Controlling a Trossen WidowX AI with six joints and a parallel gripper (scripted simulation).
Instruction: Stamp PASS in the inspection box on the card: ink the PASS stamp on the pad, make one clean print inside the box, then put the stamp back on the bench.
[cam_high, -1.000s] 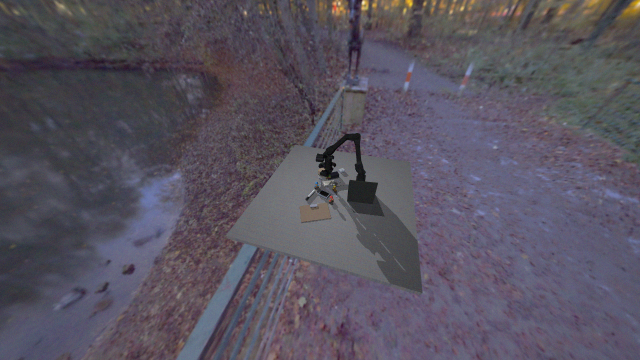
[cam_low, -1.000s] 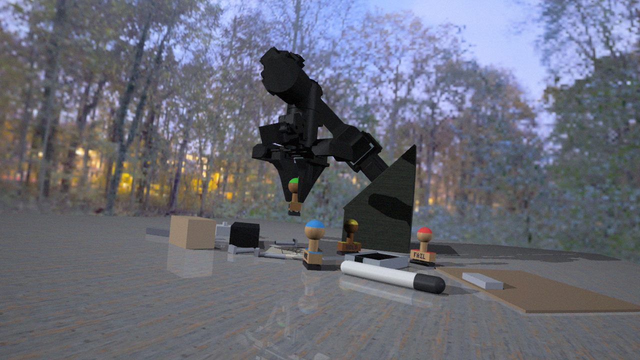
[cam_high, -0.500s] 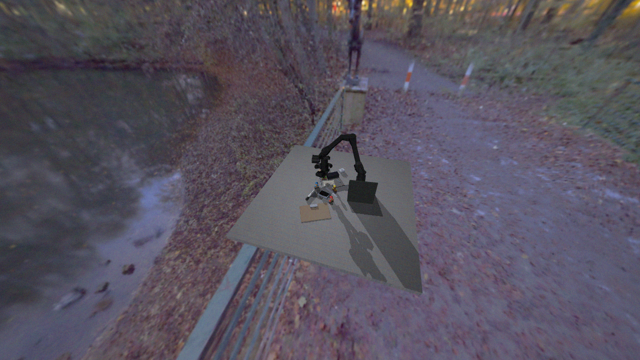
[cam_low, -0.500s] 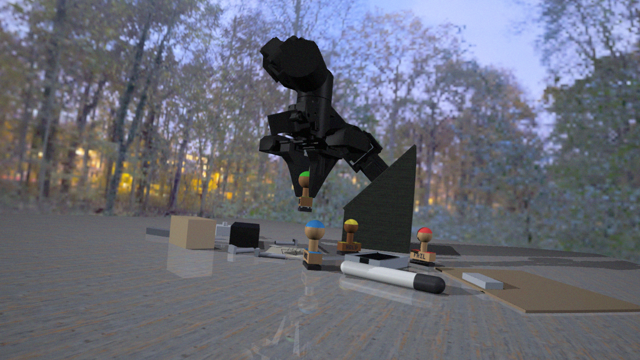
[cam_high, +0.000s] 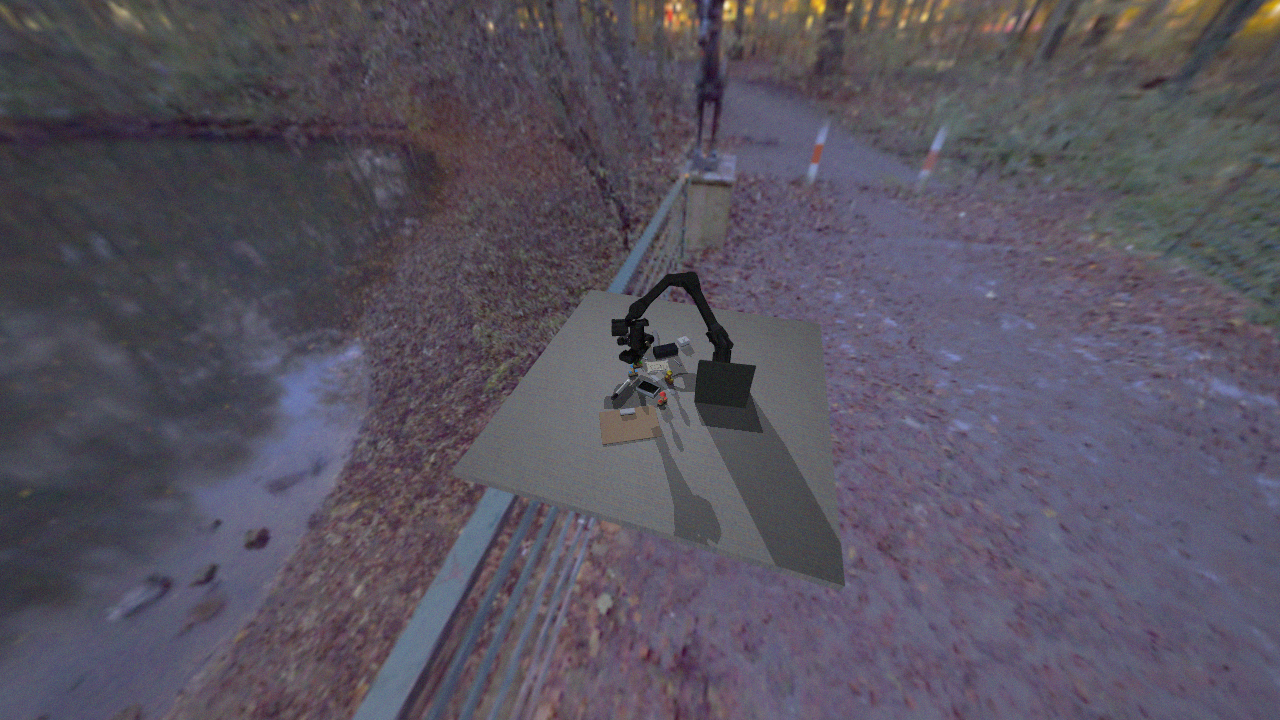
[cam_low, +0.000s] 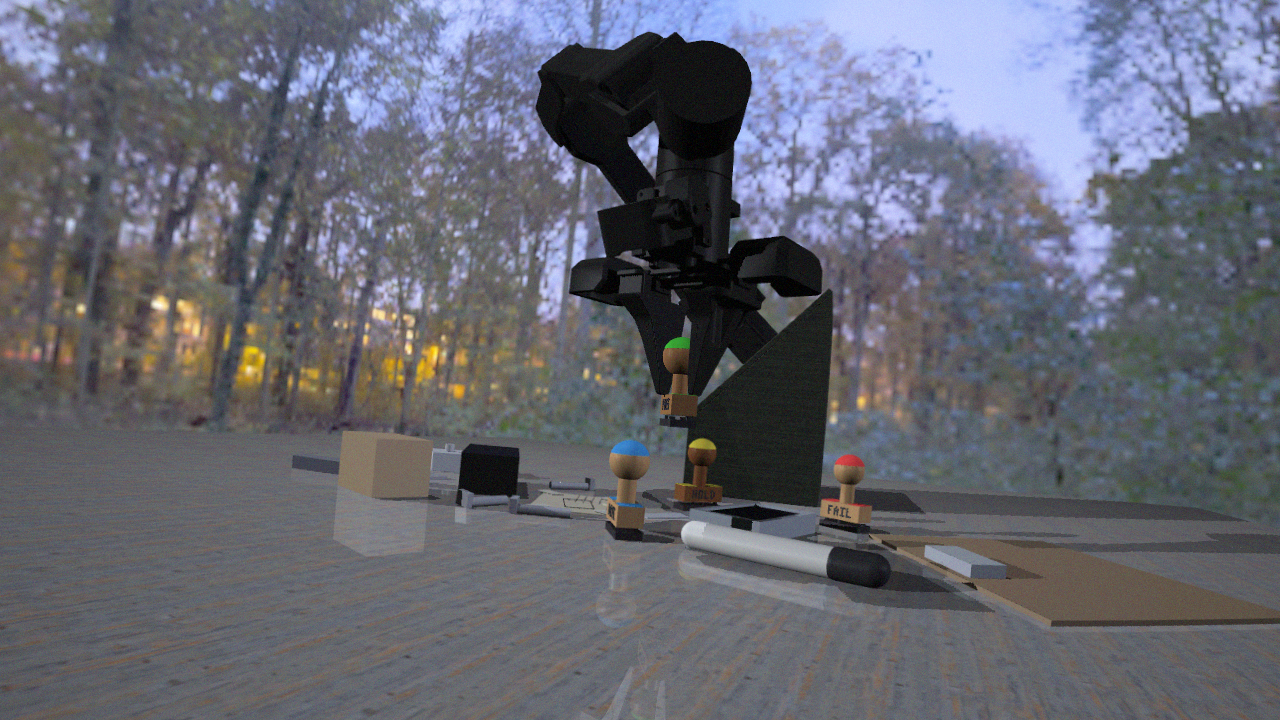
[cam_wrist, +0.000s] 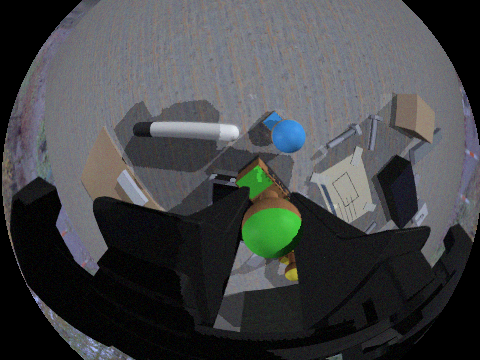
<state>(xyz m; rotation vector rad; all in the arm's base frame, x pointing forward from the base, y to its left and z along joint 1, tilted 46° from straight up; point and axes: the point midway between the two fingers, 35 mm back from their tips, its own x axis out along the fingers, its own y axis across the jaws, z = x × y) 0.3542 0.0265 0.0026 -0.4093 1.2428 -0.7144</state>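
Note:
My gripper (cam_low: 680, 386) (cam_wrist: 270, 196) is shut on the green-topped stamp (cam_low: 677, 360) (cam_wrist: 271, 229), held upright in the air, its base clear of the bench. The lettering on its base is too small to read surely. The ink pad (cam_low: 799, 527) (cam_wrist: 223, 193) is a grey tray with a dark surface; in the wrist view it lies just left of the stamp, partly hidden by a finger. The cream card (cam_wrist: 364, 196) (cam_low: 547, 502) lies to the right in the wrist view, held by small pale pieces. Its outlined box (cam_wrist: 339, 177) shows no clear print inside.
A blue-topped stamp (cam_low: 629, 463) (cam_wrist: 288, 136), a yellow-topped HOLD stamp (cam_low: 702, 452) and a red-topped FAIL stamp (cam_low: 848, 471) stand near the pad. A white marker (cam_low: 769, 548) (cam_wrist: 187, 130), a brown clipboard (cam_low: 1100, 592), a tan block (cam_low: 384, 465) and a black block (cam_low: 489, 470) lie around.

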